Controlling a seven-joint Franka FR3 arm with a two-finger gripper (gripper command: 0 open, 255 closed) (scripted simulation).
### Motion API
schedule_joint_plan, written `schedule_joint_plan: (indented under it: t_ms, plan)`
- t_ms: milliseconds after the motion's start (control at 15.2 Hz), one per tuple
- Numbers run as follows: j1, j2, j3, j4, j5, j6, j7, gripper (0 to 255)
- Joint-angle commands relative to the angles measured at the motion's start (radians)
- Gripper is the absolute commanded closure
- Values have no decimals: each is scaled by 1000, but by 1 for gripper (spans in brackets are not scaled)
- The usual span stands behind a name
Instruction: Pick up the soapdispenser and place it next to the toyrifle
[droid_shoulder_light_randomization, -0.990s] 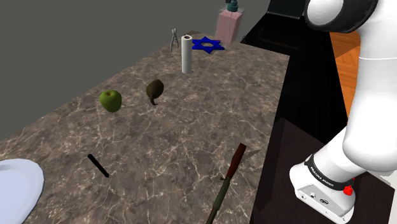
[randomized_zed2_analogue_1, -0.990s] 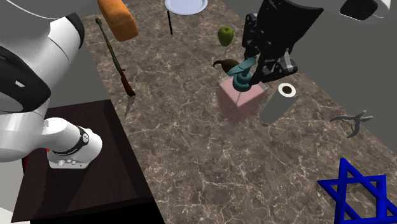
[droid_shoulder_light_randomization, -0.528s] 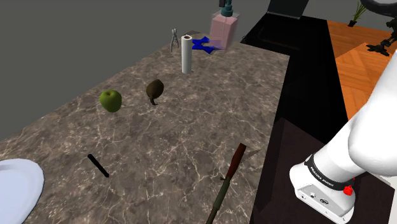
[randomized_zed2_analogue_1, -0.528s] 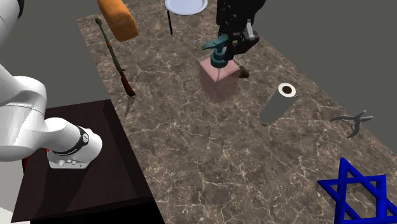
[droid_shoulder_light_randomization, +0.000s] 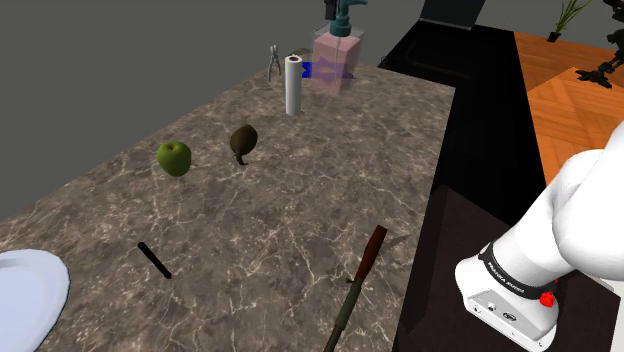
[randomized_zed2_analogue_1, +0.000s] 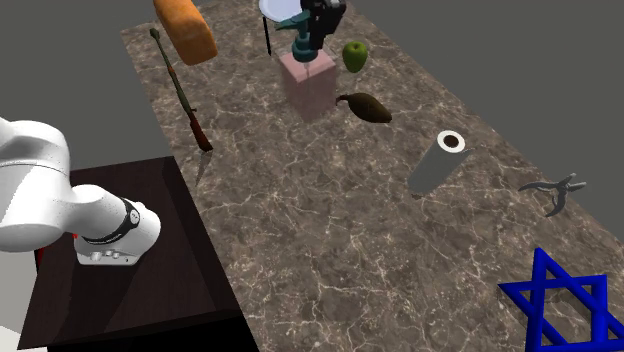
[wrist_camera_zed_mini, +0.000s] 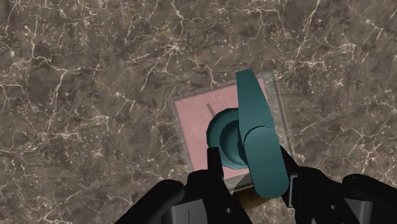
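Note:
The soap dispenser (randomized_zed2_analogue_1: 307, 82) has a translucent pink square body and a teal pump (wrist_camera_zed_mini: 254, 137). My gripper (wrist_camera_zed_mini: 251, 173) is shut on the pump, one black finger (wrist_camera_zed_mini: 214, 167) on each side, and holds the dispenser upright above the marble counter (randomized_zed2_analogue_1: 330, 230). In the second exterior view the gripper (randomized_zed2_analogue_1: 320, 16) is near the top edge, with the dispenser between the apple and the toy rifle. The toy rifle (randomized_zed2_analogue_1: 183, 92) is long and thin with a brown stock and lies along the counter's edge near the stand (droid_shoulder_light_randomization: 358, 282). In the shoulder view the dispenser (droid_shoulder_light_randomization: 335, 55) hangs high at the far end.
On the counter are a green apple (randomized_zed2_analogue_1: 354, 55), a brown pear-like fruit (randomized_zed2_analogue_1: 368, 106), an upright white paper roll (randomized_zed2_analogue_1: 437, 162), pliers (randomized_zed2_analogue_1: 555, 188), a blue star (randomized_zed2_analogue_1: 555, 300), a black pen (droid_shoulder_light_randomization: 154, 260), a white plate (droid_shoulder_light_randomization: 25, 295) and a bread loaf (randomized_zed2_analogue_1: 185, 28).
The gripper has carried the dispenser away from the paper roll, past the pear-like fruit, towards the plate end of the counter, closer to the rifle's far end.

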Motion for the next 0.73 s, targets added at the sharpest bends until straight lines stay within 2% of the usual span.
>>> schedule_joint_plan:
  t_ms: [0, 660]
  plan:
    - [24, -44, 18, -61, -2, 21, 42, 255]
    - [146, -116, 136, -154, 14, 61, 281, 255]
